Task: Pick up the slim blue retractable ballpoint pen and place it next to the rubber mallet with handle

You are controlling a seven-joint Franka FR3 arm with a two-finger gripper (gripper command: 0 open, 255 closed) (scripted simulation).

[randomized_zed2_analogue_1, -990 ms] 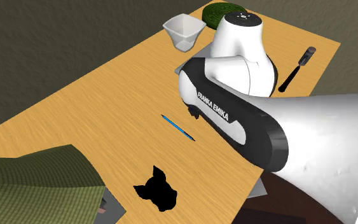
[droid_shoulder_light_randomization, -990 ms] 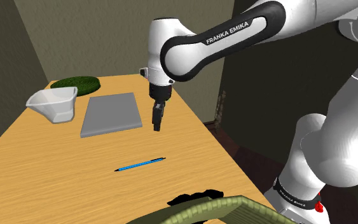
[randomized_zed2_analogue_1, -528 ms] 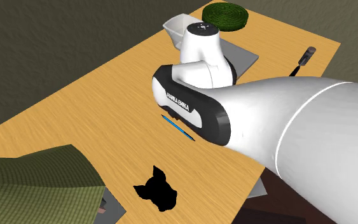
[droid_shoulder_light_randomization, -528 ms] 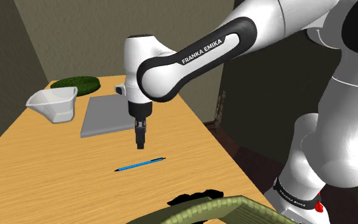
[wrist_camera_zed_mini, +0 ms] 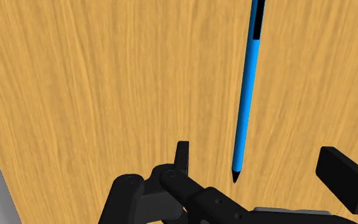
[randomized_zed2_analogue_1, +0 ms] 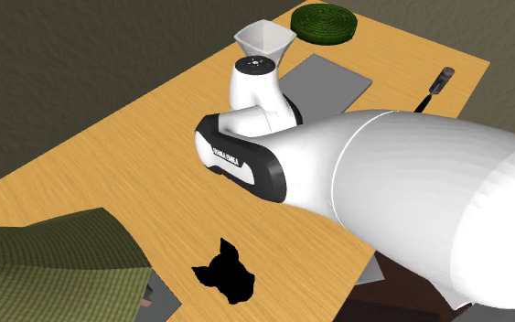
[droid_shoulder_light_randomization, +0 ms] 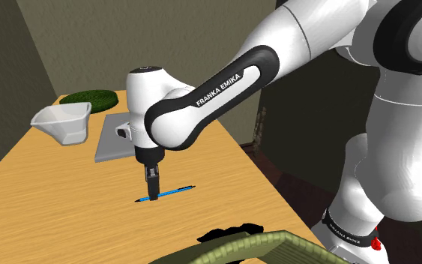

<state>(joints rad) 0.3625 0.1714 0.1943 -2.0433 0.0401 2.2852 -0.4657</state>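
Note:
The slim blue pen (droid_shoulder_light_randomization: 175,191) lies flat on the wooden table (droid_shoulder_light_randomization: 44,180), towards its near side in the shoulder view. My gripper (droid_shoulder_light_randomization: 154,192) hangs point-down over the pen's left part, just above the wood. In the wrist view the pen (wrist_camera_zed_mini: 247,95) runs away from the hand, and its dark tip rests between the two fingers. They stand apart and touch nothing, so the gripper (wrist_camera_zed_mini: 263,168) is open. The black mallet (randomized_zed2_analogue_1: 430,91) lies near the table's far right edge in the second exterior view, well away from the pen.
A grey flat slab (droid_shoulder_light_randomization: 130,133), a white bowl (droid_shoulder_light_randomization: 63,122) and a round green mat (droid_shoulder_light_randomization: 89,97) sit at the table's far end. An olive woven item (droid_shoulder_light_randomization: 254,247) and a black shape (droid_shoulder_light_randomization: 228,231) lie at the near end.
The arm has swung towards the shoulder view's left and dropped, carrying the gripper from beside the grey slab down to the pen. The pen has not moved.

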